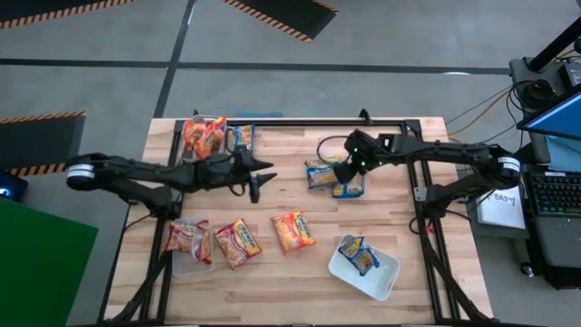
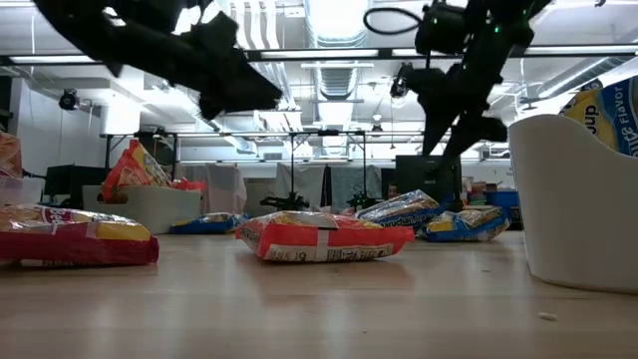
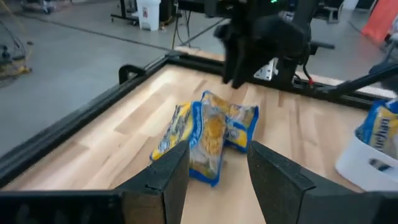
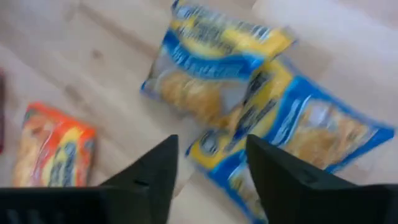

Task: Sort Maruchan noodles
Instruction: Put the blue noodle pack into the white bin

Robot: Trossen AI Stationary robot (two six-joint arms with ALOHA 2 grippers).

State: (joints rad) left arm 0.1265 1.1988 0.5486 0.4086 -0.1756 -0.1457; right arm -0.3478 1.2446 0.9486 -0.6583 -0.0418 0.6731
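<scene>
Two blue noodle packets (image 1: 322,173) (image 1: 348,188) lie overlapping flat on the table's middle right; the right wrist view shows them (image 4: 217,68) (image 4: 298,130). My right gripper (image 1: 348,171) (image 4: 211,174) hovers open just above them, clear of the table in the low view (image 2: 459,110). My left gripper (image 1: 258,186) (image 3: 217,180) is open in the air at mid-table, pointing toward the same blue packets (image 3: 211,130). Two orange packets (image 1: 292,230) (image 1: 236,242) lie flat nearer the near edge.
A white tub (image 1: 386,277) at the near right holds a blue packet (image 1: 359,254). A clear tub (image 1: 192,263) at the near left holds a red packet (image 1: 186,238). A far-left tub holds orange packets (image 1: 204,134), with a blue packet (image 1: 241,136) beside it. A black frame (image 1: 300,122) rims the table.
</scene>
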